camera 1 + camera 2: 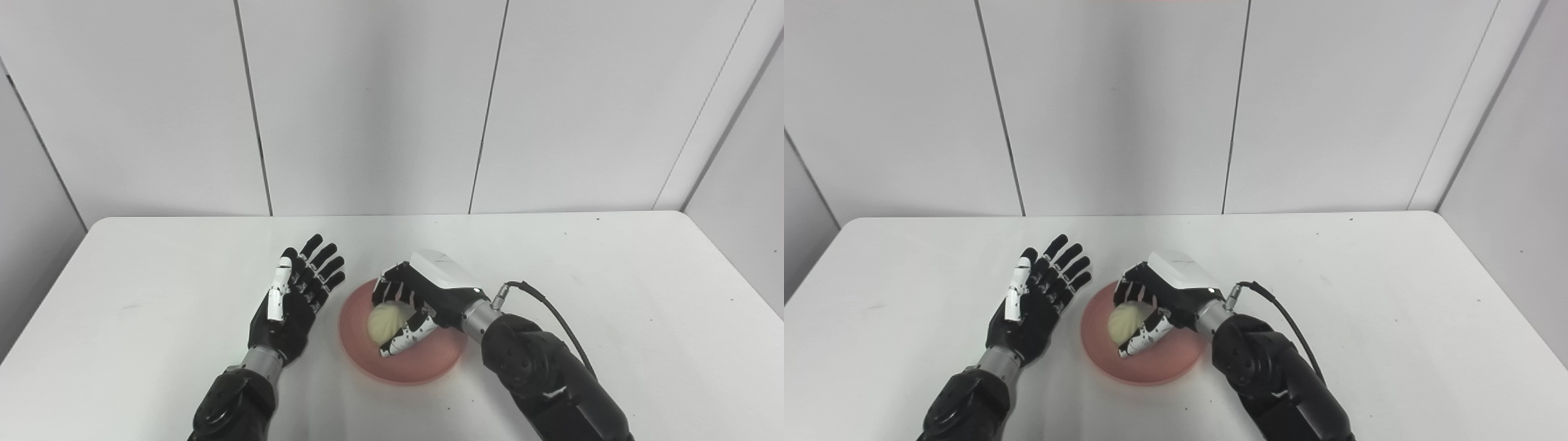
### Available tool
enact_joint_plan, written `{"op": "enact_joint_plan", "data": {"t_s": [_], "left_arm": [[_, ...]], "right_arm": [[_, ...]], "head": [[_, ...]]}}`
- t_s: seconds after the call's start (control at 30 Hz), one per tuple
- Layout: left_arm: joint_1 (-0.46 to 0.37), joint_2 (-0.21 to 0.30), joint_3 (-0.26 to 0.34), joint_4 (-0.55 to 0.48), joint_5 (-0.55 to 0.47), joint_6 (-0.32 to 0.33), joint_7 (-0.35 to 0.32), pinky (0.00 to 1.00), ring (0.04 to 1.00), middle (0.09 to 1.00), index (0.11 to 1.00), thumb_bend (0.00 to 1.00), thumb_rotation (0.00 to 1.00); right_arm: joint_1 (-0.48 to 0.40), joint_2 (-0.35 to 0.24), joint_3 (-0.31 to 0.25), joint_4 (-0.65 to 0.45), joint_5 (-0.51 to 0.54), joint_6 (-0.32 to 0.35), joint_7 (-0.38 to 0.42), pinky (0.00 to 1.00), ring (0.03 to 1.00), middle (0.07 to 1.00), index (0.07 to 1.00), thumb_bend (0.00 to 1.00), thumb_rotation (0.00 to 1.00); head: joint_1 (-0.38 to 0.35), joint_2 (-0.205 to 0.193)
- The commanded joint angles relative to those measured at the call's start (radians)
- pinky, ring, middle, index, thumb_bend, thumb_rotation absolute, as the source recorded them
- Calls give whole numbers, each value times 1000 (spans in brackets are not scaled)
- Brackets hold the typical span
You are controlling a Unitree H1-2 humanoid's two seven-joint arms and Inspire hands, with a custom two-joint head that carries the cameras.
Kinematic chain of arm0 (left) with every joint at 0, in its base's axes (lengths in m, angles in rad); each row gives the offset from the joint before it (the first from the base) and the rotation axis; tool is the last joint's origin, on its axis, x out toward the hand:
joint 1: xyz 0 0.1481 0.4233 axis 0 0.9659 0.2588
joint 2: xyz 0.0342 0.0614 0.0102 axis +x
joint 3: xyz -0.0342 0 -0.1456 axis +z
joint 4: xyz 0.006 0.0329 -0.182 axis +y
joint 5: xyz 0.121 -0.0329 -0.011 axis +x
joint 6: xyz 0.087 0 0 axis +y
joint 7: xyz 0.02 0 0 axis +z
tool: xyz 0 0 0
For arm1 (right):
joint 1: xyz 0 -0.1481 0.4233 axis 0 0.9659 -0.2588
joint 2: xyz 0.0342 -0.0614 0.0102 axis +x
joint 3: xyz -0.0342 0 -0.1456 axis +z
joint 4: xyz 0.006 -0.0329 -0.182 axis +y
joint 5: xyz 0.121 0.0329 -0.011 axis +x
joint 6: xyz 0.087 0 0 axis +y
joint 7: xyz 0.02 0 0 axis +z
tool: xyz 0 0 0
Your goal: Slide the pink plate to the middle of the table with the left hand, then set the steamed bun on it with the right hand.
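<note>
Right eye view shows more bare pink plate point(1176, 358) behind the thumb than the left eye view, steamed bun point(387, 323) over plate mid-bench point(582, 269), right hand point(422, 300) curled gripping it, left hand point(297, 300) open just beside, fingers spread, palm facing plate.

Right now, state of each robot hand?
Left robot hand: open, fingers spread, holding nothing, beside the pink plate.
Right robot hand: shut on the steamed bun, over the plate.
</note>
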Motion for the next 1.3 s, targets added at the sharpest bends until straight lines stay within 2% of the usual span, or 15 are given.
{"op": "enact_joint_plan", "data": {"t_s": [0.0,0.17,0.4,0.63,0.73,0.77,0.83,0.87,0.97,1.07,1.17,1.27], "left_arm": [[93,-6,-18,64,42,150,60,909,898,911,918,448,1000],[97,-5,-24,50,46,155,66,907,896,906,915,447,1000],[97,-4,-30,50,44,151,68,904,894,904,916,446,1000],[96,-3,-31,55,46,146,70,900,890,900,911,450,1000],[96,-3,-30,53,43,152,69,901,890,900,913,447,1000],[95,-3,-28,53,40,154,68,900,890,901,913,445,1000],[96,-2,-26,52,36,157,67,901,889,901,914,445,1000],[97,-3,-26,49,36,158,68,899,888,900,914,446,1000],[101,-1,-30,38,37,163,67,900,891,903,918,445,1000],[101,-1,-30,37,37,162,66,909,894,908,922,438,1000],[96,-3,-25,49,35,157,69,909,892,907,919,442,1000],[92,-4,-22,60,35,150,71,906,897,910,920,442,1000]], "right_arm": [[-44,7,0,-7,-12,-27,-11,321,413,494,491,503,124],[-42,9,12,24,-33,-37,-26,295,394,491,491,504,124],[-50,9,16,76,-53,-42,-46,318,417,506,492,504,124],[-47,3,20,73,-70,-41,-45,284,382,488,493,506,130],[-50,-10,30,41,-92,-38,-28,391,504,598,496,506,148],[-51,-13,32,32,-96,-35,-22,427,546,640,680,574,347],[-53,-18,34,11,-106,-19,-1,479,627,720,808,638,522],[-55,-20,34,-1,-109,-8,13,527,720,816,872,692,638],[-54,-23,24,-35,-108,10,48,545,769,881,912,746,729],[-54,-23,15,-63,-108,21,73,526,769,911,944,808,805],[-52,-24,3,-92,-104,17,81,519,768,916,950,826,821],[-53,-26,-8,-126,-109,23,94,565,800,918,949,841,837]], "head": [[2,1],[3,6],[4,10],[4,10],[1,10],[1,10],[1,10],[1,10],[1,10],[1,13],[1,11],[1,11]]}}
